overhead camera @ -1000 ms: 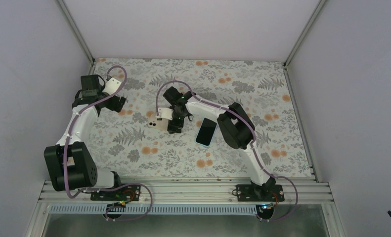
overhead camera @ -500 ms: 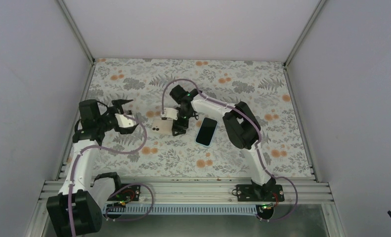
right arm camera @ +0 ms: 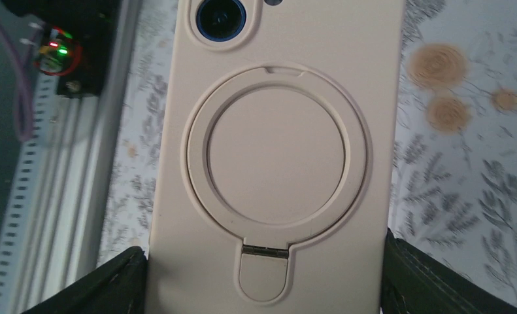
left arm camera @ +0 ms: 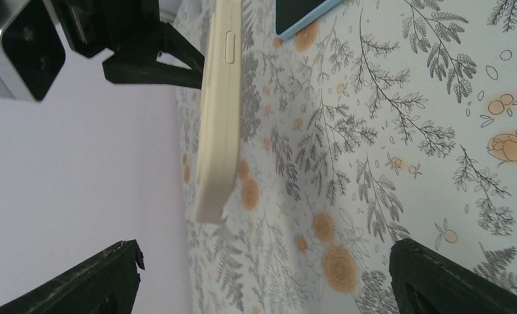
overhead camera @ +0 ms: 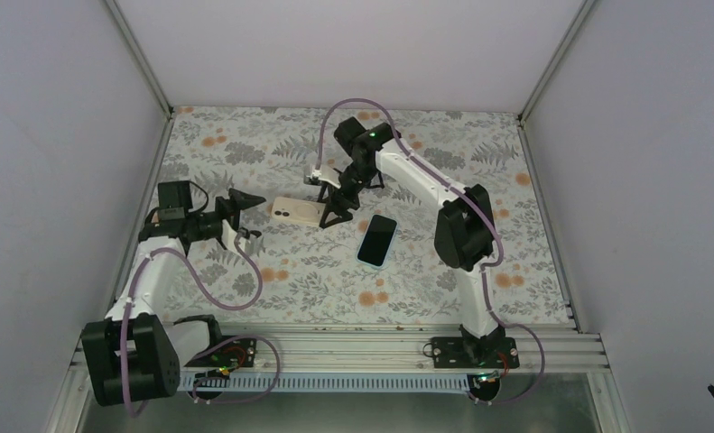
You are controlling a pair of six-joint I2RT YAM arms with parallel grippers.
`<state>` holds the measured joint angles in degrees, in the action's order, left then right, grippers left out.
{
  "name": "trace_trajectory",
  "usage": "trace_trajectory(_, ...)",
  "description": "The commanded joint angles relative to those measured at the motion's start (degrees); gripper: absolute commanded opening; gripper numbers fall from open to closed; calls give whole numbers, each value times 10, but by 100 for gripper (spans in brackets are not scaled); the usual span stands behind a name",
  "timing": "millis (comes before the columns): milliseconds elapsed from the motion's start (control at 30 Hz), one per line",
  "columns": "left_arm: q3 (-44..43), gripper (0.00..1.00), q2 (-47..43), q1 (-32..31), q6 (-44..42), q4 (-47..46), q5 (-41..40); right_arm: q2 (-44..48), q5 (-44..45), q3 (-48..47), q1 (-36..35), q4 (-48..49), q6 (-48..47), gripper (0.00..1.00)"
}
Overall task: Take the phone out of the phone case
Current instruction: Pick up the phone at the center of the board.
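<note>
My right gripper (overhead camera: 333, 204) is shut on one end of a cream phone case (overhead camera: 297, 211) and holds it well above the floral cloth, back side up. The right wrist view shows the phone case (right arm camera: 275, 163) with its round ring stand, a camera lens (right arm camera: 221, 18) showing through the cut-out, and my fingers (right arm camera: 85, 284) against both long edges. My left gripper (overhead camera: 250, 216) is open just left of the case's free end and points at it. In the left wrist view the case (left arm camera: 219, 111) is edge-on, beyond my left gripper (left arm camera: 268, 281).
A dark phone with a light blue rim (overhead camera: 376, 240) lies flat on the cloth right of the held case, also seen as the blue-rimmed phone (left arm camera: 301, 13). White walls close off the sides and back. The aluminium rail (overhead camera: 335, 347) carries both arm bases.
The left arm has swung in from the back left and now points its open jaws at the case. The right gripper has lifted the case and drawn it slightly back and to the right.
</note>
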<state>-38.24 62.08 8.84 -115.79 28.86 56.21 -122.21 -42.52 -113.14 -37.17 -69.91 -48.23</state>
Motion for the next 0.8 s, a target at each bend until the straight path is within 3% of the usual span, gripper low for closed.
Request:
trace_trajectory(0,-27,91,13,-18,-231,5,42,-1,-70,-31,-5,-37,-21,55)
trace_trajectory(400,-42,75,51,-51,-262,7,59,-13,-77,-65,-13,-38,-6,54)
trace_trajectory(767,-64,67,64,-74,-285,33,54,-29,-98,-81,-22,-38,-1,53)
